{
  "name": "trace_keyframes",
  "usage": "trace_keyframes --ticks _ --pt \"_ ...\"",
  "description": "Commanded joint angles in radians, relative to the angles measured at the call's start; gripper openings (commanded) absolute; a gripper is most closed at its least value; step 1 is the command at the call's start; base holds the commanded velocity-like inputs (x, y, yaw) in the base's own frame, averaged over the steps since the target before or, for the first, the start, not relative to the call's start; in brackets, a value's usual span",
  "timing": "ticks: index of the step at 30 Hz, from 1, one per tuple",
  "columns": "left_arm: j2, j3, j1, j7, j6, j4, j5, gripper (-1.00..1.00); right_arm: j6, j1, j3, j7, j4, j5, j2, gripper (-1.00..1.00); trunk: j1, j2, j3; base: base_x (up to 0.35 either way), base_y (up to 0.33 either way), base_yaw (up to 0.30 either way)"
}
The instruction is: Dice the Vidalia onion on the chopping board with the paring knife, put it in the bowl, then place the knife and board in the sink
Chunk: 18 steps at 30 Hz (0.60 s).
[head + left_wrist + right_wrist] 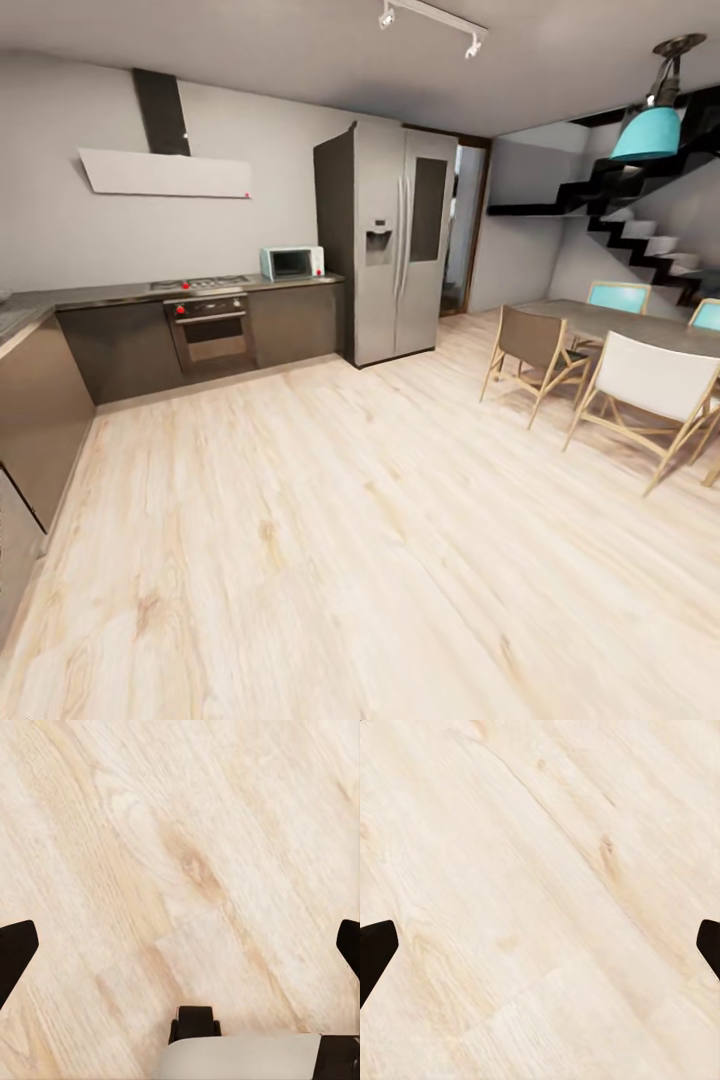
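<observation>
The kitchen shows in the head view, with a grey countertop (110,294) running along the far wall and down the left side over dark cabinet fronts. The onion, chopping board, paring knife, bowl and sink are out of view. My left gripper (180,949) is open, its dark fingertips (15,956) spread wide over bare wood floor. My right gripper (540,945) is open too, with fingertips (375,949) far apart above the floor and nothing between them.
An oven (212,333) with a hob, a small microwave (291,262) and a tall steel fridge (392,240) line the far wall. A dining table (620,325) with several chairs (655,385) stands at the right. Stairs (650,240) rise behind it. Light wood floor (330,520) spreads wide between them.
</observation>
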<state>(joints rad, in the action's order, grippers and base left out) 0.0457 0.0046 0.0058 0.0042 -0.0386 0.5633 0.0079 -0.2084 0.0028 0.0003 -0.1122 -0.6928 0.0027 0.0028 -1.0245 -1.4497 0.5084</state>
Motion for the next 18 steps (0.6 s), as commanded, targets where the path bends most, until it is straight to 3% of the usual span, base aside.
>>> trace_keyframes --ticks 1,18 --pt "0.0 0.001 0.0 0.0 -0.001 0.002 0.001 1.0 -0.002 0.0 0.0 -0.003 -0.001 0.0 0.0 1.0 0.0 0.0 0.002 0.232 -0.241 0.186" --pt "-0.001 0.0 0.0 0.0 -0.001 0.001 0.002 1.0 -0.009 0.0 0.001 -0.003 -0.001 0.0 0.0 1.0 0.0 0.0 0.024 0.233 -0.245 0.191"
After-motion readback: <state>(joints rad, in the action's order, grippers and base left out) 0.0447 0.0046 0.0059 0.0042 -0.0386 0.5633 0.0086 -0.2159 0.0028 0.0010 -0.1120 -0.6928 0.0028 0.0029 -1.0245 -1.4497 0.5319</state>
